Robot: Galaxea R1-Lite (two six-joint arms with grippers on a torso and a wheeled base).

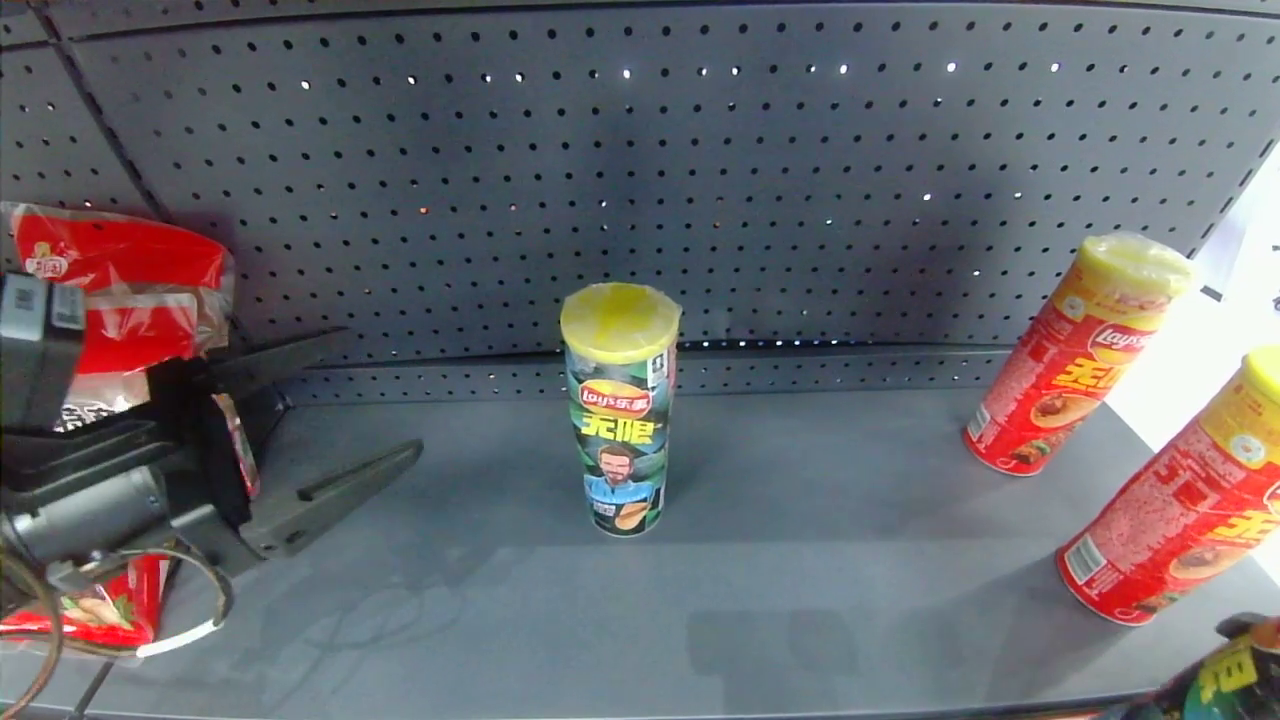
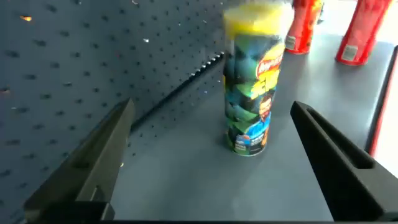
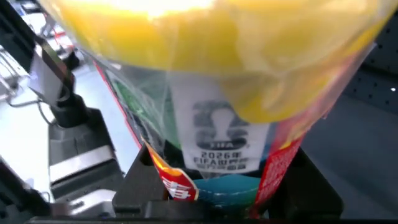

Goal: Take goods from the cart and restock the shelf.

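Note:
A green chip can (image 1: pixel 620 410) with a yellow lid stands upright mid-shelf, a little in front of the pegboard back. My left gripper (image 1: pixel 380 395) hovers open to its left, a clear gap between fingertips and can. In the left wrist view the can (image 2: pixel 252 87) stands ahead, beyond the spread fingers of that gripper (image 2: pixel 211 109). My right gripper (image 3: pixel 224 193) is shut on another chip can (image 3: pixel 217 106) with a yellow lid, held close to the camera. A bit of that can (image 1: pixel 1235 665) shows at the head view's lower right corner.
Two red chip cans (image 1: pixel 1080 355) (image 1: pixel 1180 495) stand at the right end of the grey shelf (image 1: pixel 800 560). Red snack bags (image 1: pixel 120 290) sit at the left end behind my left arm. The pegboard back wall (image 1: pixel 640 180) closes the rear.

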